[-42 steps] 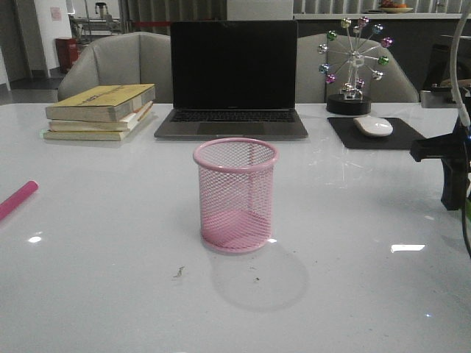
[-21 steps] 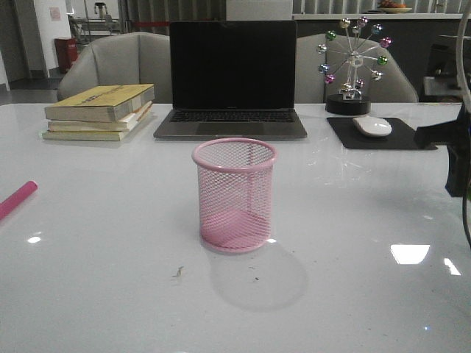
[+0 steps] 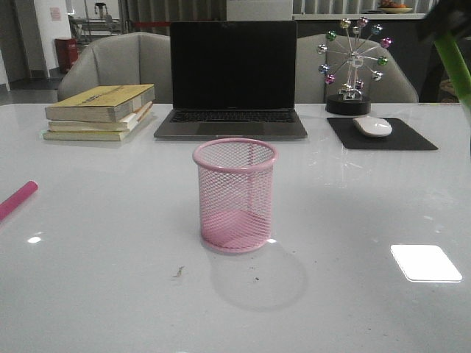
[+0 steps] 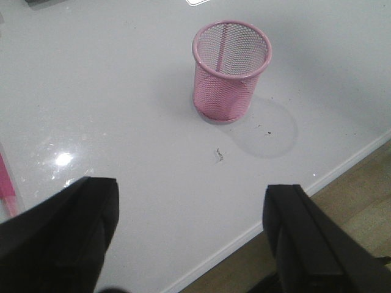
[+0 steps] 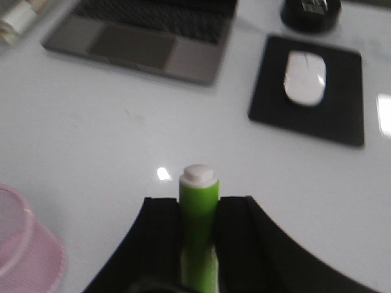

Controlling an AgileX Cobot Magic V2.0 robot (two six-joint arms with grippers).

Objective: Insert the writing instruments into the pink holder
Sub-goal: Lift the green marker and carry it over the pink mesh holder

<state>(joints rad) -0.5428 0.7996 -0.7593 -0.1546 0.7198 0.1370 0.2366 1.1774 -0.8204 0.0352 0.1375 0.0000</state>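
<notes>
Since half a second ago the right arm has risen from the desk's right edge to the upper right corner of the front view, carrying the lime green marker (image 3: 450, 62), which now shows there as a slanted green bar high above the desk (image 3: 110, 243). In the right wrist view the right pincer (image 5: 198, 213) is clenched on that marker (image 5: 198, 201): the green barrel sits squeezed between the two black fingers (image 5: 160, 232), and its white end tip pokes out beyond them. The pink holder (image 3: 235, 195) stands upright at the middle of the desk, empty, well to the left of and below the held marker; its rim just enters the corner of the right wrist view (image 5: 21, 244). The pink-red marker (image 3: 18, 198) lies flat at the desk's left edge, far from the holder. The left pincer (image 4: 189, 238) is released, its fingers (image 4: 67, 226) spread wide with nothing between them, hovering above the desk near its front edge, with the holder (image 4: 231, 70) ahead of it. Behind the holder sit a laptop (image 3: 232, 81), a stack of books (image 3: 99, 110), a white mouse (image 3: 373, 126) on a black pad, and a Ferris-wheel ornament (image 3: 353, 62).
</notes>
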